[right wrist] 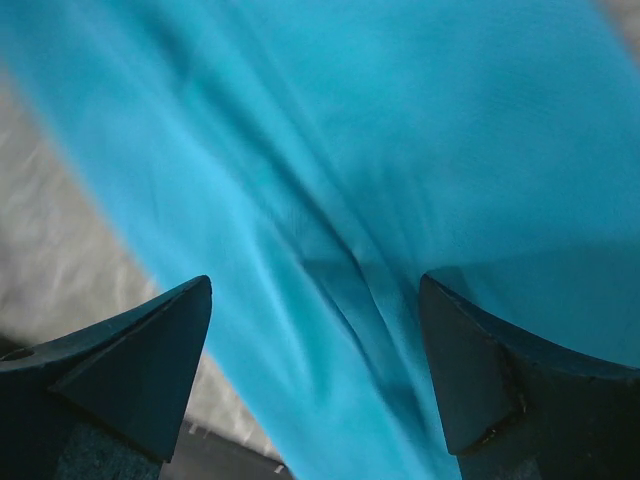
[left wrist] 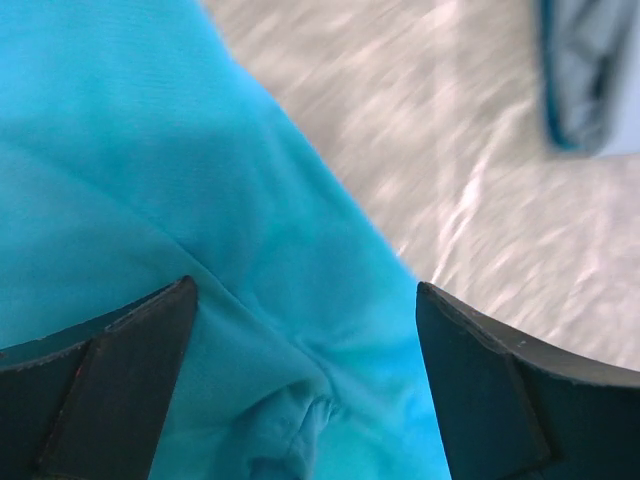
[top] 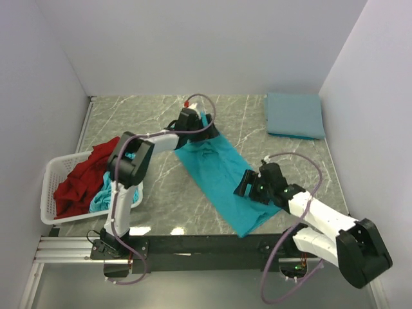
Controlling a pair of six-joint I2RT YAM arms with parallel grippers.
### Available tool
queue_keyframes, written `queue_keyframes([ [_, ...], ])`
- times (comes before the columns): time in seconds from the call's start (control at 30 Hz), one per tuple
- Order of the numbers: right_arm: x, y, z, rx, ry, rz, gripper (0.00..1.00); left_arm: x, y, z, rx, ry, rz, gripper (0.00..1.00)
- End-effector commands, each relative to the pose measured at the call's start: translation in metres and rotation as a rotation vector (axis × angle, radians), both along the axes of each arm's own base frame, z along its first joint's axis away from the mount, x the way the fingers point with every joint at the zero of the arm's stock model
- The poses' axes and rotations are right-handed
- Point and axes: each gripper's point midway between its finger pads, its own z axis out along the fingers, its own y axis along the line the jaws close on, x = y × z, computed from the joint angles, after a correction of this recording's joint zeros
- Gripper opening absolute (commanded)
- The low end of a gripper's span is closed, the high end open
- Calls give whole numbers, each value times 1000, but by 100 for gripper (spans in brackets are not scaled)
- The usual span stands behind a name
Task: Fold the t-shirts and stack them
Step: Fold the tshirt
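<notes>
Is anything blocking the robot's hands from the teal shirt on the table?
No, nothing visible. The left hand and right hand both hang open right over the teal shirt.

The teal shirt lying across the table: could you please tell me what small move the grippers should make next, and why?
Probably lower both grippers and close them on the fabric. The left gripper and the right gripper each stand open with the teal shirt showing between their fingers, unpinched. The shirt lies as a long diagonal strip, not yet folded over.
</notes>
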Motion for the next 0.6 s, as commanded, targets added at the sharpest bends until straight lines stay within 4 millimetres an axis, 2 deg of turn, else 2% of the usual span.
queue_keyframes([
  [0.0,-55,20,-28,74,178,63,91,9,-39,-28,-67,43,-169,97],
  [0.03,-67,33,-27,96,192,110,91,23,-55,-8,-121,7,-202,98],
  [0.07,-67,45,-22,119,169,145,92,28,-61,-9,-142,10,-212,98],
  [0.1,-71,52,-22,120,175,173,92,30,-70,-26,-168,45,-224,99],
  [0.13,-77,68,-15,130,160,237,92,42,-82,-7,-211,10,-249,99],
  [0.17,-75,78,-11,141,137,263,92,41,-91,-5,-250,22,-288,99],
  [0.2,-78,84,-14,128,150,290,92,42,-96,-19,-274,54,-287,99],
  [0.23,-74,97,-5,139,128,322,93,50,-103,-7,-302,22,-296,99],
  [0.3,-76,109,-11,105,138,357,93,54,-106,-14,-319,33,-289,99],
  [0.33,-70,120,-4,111,117,373,93,58,-108,-10,-321,19,-287,99],
  [0.4,-69,125,-8,78,127,383,93,65,-105,-9,-295,-7,-260,99],
  [0.43,-64,130,-3,77,113,385,93,67,-103,-10,-281,-13,-250,99],
  [0.57,-67,133,0,31,107,404,93,87,-90,-8,-205,-63,-176,99],
])
